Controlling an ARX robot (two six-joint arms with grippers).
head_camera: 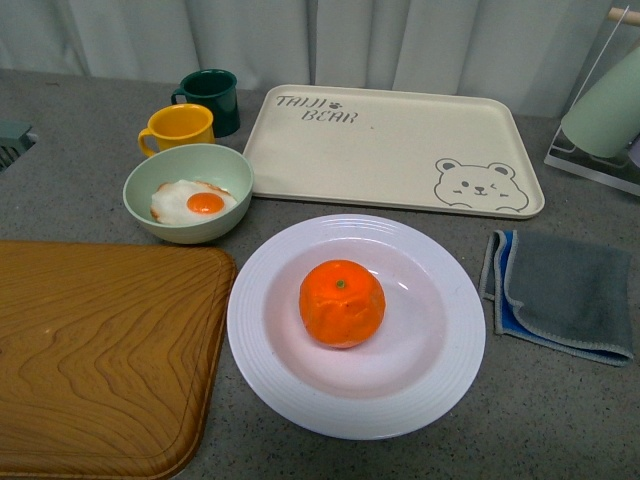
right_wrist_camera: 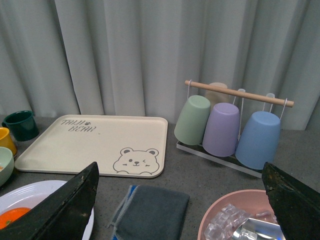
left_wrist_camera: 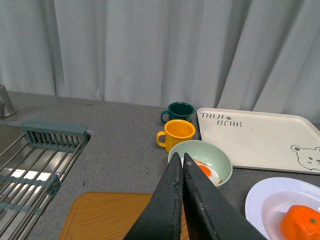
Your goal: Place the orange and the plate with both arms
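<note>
Front view: wooden tray cut off by left and bottom edges; cup rack cut off by right edge. Left wrist view: plate and orange run off the bottom-right corner; the left gripper, fingers pressed together, covers part of the bowl. Right wrist view: pink bowl cut off by bottom edge, contents unclear.

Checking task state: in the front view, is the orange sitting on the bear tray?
No, the orange rests in the middle of the white plate, which lies in front of the bear tray.
</note>
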